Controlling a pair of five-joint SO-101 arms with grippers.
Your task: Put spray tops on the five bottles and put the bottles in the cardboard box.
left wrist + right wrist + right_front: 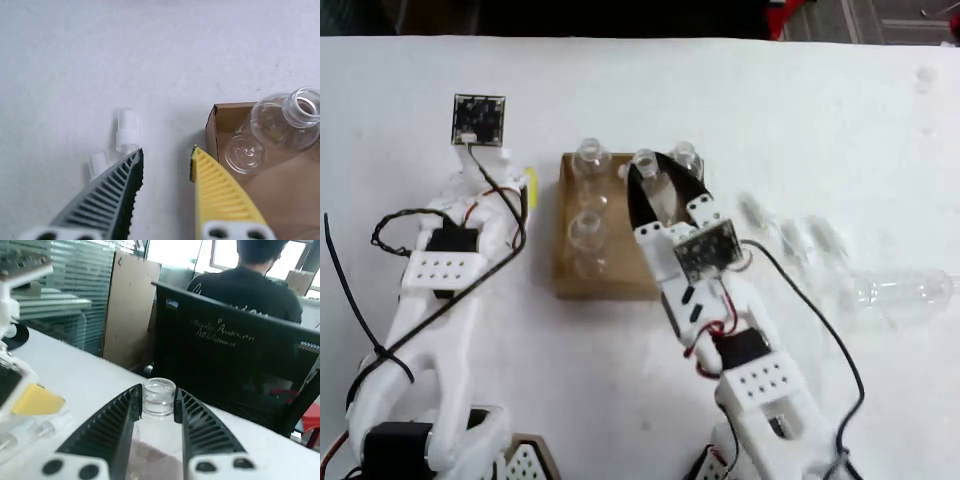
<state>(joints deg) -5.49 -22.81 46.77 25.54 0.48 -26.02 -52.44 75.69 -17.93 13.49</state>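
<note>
a topless bottle (160,390) is gripped upright by the neck in the right pincer (665,182), over the cardboard box (572,280). the left pincer (166,159) is held open at 10 o'clock of the box; a spray top (125,131) is seen just past its tips.

White arms (420,330), black cables (841,345), a red wire (703,345) — ribbed jaws black, one yellow

Upright bottles (588,232) crowd the cardboard box (570,282); far table (770,100) beyond it offers passing room.
</note>
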